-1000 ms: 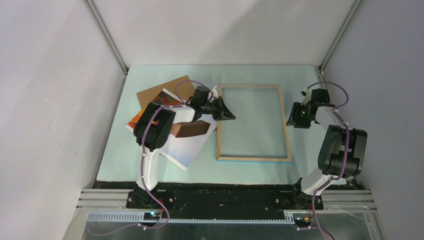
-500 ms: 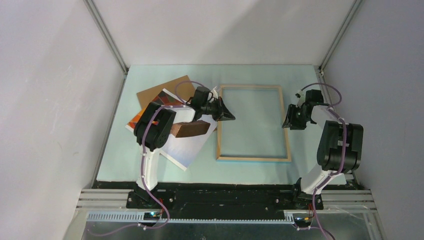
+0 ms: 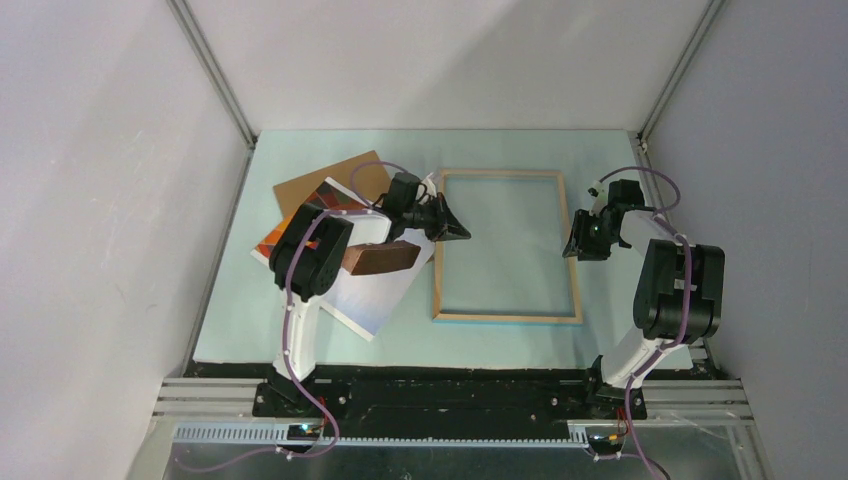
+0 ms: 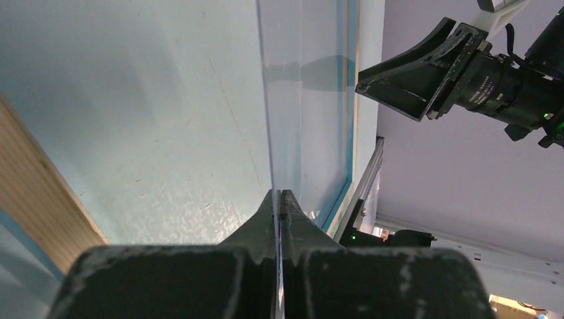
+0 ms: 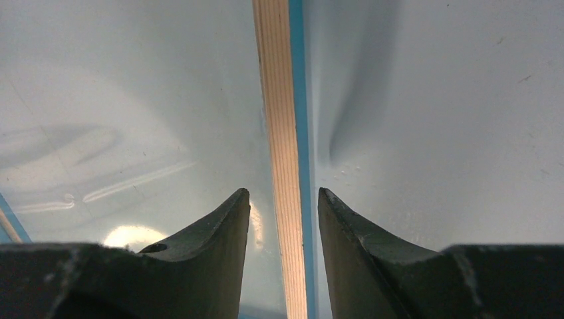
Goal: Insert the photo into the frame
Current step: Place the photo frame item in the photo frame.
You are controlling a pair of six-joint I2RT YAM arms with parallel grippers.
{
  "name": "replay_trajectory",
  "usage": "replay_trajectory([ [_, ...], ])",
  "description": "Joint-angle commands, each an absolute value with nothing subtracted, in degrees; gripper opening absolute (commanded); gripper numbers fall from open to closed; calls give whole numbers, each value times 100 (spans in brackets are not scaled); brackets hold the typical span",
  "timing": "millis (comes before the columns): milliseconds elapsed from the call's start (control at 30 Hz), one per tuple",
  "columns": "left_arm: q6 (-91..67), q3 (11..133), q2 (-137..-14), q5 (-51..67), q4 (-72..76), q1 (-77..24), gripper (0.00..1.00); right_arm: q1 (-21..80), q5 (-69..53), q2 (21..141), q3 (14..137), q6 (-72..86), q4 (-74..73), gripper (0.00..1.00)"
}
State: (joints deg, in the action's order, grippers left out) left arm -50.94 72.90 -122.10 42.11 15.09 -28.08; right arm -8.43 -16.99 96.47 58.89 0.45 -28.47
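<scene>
My left gripper [image 3: 460, 231] pinches one clear sheet [image 4: 302, 80]; one photo [image 3: 378, 292] lies behind it. My right gripper [image 5: 282, 203], half spread, straddles the single frame's [image 3: 508, 318] rail.

1 frame [image 3: 508, 318], 1 photo [image 3: 375, 290], 1 board [image 3: 330, 180], 1 pane [image 4: 302, 113].

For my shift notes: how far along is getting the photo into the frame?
Done: frame lies wood-side up. In hand: left claw pinches a clear sheet; right claw straddles the frame's right rail, open. To do: the photo lies outside, beside the frame, partly over the backing board.
</scene>
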Motion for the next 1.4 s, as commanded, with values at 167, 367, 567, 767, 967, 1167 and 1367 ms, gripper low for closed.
replay_trajectory([
  [167, -5018, 7569, -12297, 4139, 1593, -2777, 0, -825, -1705, 9694, 6065, 13, -2827, 46],
  [367, -5043, 7559, -12303, 4155, 1596, -2782, 0, -818, -1706, 9704, 6065, 19, -2814, 46],
  [567, -5199, 7535, -12320, 4202, 1600, -2806, 0, -820, -1711, 9714, 6065, 20, -2800, 46],
  [767, -5414, 7544, -12322, 4296, 1626, -2834, 0, -818, -1731, 9730, 6067, 18, -2808, 46],
  [967, -5646, 7495, -12304, 4344, 1747, -2846, 0, -811, -1740, 9776, 6069, 18, -2818, 46],
  [1167, -5853, 7428, -12325, 4362, 1911, -2855, 0, -792, -1740, 9824, 6065, 18, -2838, 46],
  [1367, -5974, 7432, -12349, 4447, 2028, -2864, 0, -782, -1740, 9861, 6067, 18, -2861, 46],
])
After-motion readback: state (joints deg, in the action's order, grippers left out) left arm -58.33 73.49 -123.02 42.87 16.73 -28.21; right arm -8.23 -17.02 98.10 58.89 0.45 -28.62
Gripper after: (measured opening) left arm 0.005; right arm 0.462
